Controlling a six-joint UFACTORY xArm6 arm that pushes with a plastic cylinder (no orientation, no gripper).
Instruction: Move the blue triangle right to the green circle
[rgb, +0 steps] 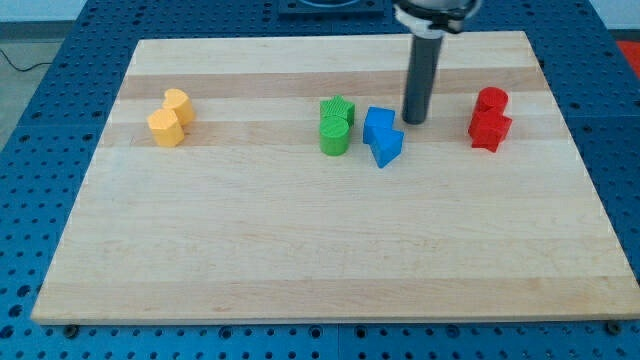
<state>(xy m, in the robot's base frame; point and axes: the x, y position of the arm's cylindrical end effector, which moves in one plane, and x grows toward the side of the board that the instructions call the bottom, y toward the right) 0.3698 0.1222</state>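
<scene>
Across most of the view lies a pale wooden board (330, 250), resting on a blue perforated table (40, 200) that shows around its edges. From the view's top a straight dark rod (423, 75) comes down to the board; my tip (414, 121) sits just to the view's right of the blue blocks, close to the upper one — whether it touches cannot be told. The rod has no jaws, so nothing opens or closes, and it holds nothing.

Near the board's middle stand two green blocks touching each other: the green circle (334, 138) below and a second green block (339, 109) of unclear shape just above it. Just beside them, to the view's right, are two blue blocks in contact — an upper blue block (377, 124), shape unclear, and the blue triangle (387, 147) at its lower right. The triangle lies near the green circle, with a narrow gap between.

At the view's right sit two red blocks (489, 118), stacked against each other; at the view's left, well apart, two yellow blocks (170, 118) touch. No writing or labels can be read.
</scene>
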